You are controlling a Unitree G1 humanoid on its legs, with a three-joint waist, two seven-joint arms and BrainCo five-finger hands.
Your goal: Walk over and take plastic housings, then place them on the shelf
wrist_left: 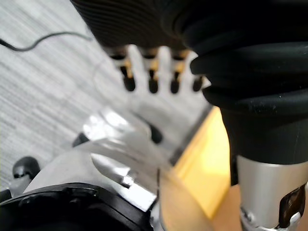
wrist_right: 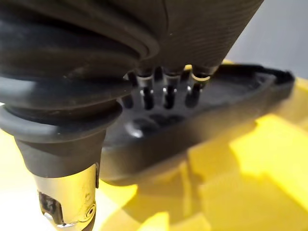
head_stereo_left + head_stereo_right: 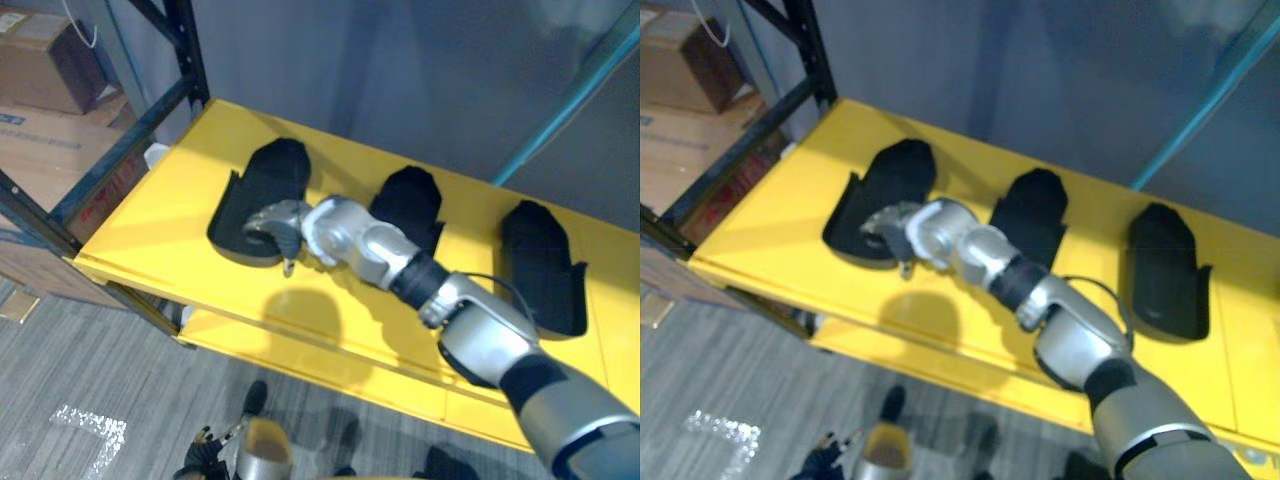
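Open right hand at near rim of leftmost black hollow plastic housing [image 3: 275, 170], on yellow metal shelf [image 3: 180, 200] beside two matching housings [image 3: 410, 200], probably settling it into the row; left hand [image 1: 153, 84] slack, empty, over grey floor [image 1: 43, 96].

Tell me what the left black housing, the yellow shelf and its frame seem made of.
The left housing: moulded black plastic, matte, with a soft highlight inside its hollow. The shelf: smooth yellow coated board, probably painted metal, going by its faint sheen. The frame: dark painted metal bars, it seems.
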